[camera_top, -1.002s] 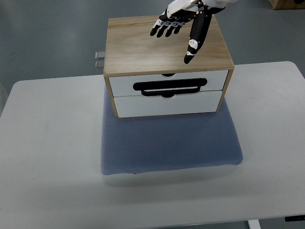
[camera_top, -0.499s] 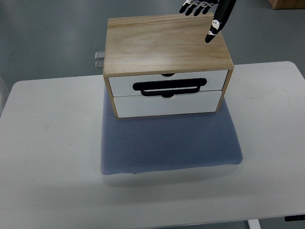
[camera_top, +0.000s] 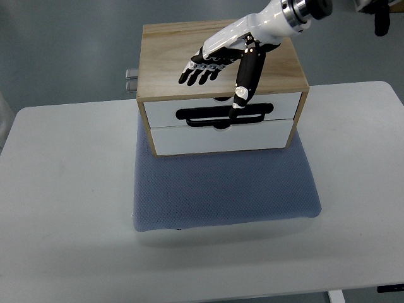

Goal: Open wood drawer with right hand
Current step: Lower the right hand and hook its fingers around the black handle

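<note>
Right hand (camera_top: 221,60) reaching in from upper right, fingers (camera_top: 199,71) spread wide & flat, holding nothing; thumb (camera_top: 243,79) angled down, tip just over upper edge of drawer fronts, near black handle (camera_top: 225,115). Contact w/ handle: can't tell.

Directly beneath hand: wood drawer box (camera_top: 221,69), plain timber top, hand hovering over its front-right half. Below thumb tip: top drawer (camera_top: 222,108), white front, closed flush w/ frame. Under that, bottom drawer (camera_top: 222,137), also white, closed. Small dark finger notches at mid edge of each front.

Below & toward camera from hand: blue-grey textured mat (camera_top: 225,186) under box, spreading out in front. All resting on white surface (camera_top: 69,208).

Left of hand, beside box's left side, nearer front corner: small grey metal fitting (camera_top: 131,79), partly hidden. Nothing between thumb & handle. Beyond hand: grey floor (camera_top: 63,44).

Left hand not visible
</note>
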